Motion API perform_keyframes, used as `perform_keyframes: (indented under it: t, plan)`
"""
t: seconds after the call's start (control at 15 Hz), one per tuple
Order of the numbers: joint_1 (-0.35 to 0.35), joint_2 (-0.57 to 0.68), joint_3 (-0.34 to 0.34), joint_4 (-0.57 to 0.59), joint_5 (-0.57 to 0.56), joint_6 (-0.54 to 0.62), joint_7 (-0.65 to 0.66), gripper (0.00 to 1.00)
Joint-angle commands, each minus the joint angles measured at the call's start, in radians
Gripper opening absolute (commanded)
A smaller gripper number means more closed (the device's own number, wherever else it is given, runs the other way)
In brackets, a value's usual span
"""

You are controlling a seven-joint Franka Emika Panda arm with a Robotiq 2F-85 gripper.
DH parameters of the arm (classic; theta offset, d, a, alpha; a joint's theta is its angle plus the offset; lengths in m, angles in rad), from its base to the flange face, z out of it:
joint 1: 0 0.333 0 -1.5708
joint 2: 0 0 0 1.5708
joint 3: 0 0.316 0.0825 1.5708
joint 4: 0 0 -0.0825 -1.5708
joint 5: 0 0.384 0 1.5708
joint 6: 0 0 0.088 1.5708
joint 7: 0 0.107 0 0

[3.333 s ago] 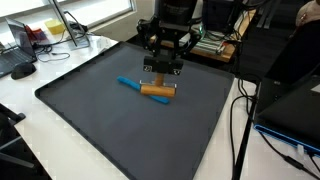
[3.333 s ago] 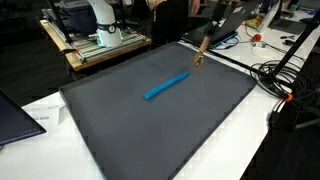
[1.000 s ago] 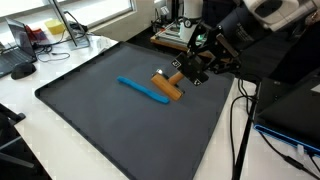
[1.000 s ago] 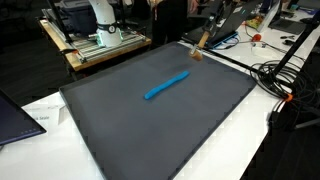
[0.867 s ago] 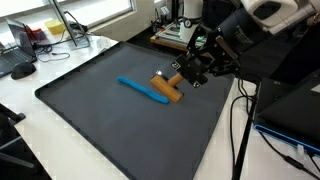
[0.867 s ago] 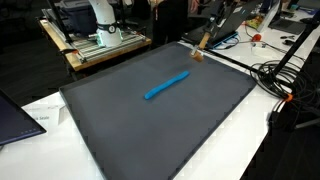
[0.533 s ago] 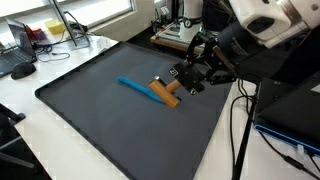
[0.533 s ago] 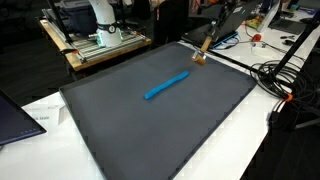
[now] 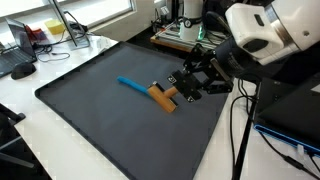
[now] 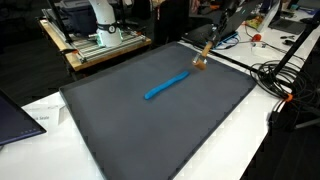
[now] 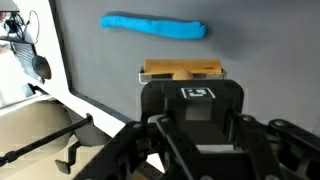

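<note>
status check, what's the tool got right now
Tool shut on wooden roller. Roller over the dark mat. Blue dough lies beside it, apart.

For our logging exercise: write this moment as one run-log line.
tool: shut on roller | roller: beside blue dough, apart | surface: dark mat

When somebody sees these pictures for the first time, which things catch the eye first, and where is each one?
A large dark mat covers most of the white table. A bright blue stick of dough lies on it, roughly in the middle. Just beside the stick, the black gripper holds a wooden roller well above the mat, toward the side where the cables hang.
</note>
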Motion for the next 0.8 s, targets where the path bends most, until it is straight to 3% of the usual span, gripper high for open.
perform_keyframes:
  t: [0.0, 0.4, 0.73]
  plan:
    - [-0.018, -0.005, -0.008, 0.026, 0.022, -0.022, -0.051, 0.22]
    - [-0.122, -0.044, 0.012, -0.010, 0.069, -0.005, -0.189, 0.22]
    - [-0.188, -0.078, -0.011, -0.026, 0.181, 0.027, -0.303, 0.22]
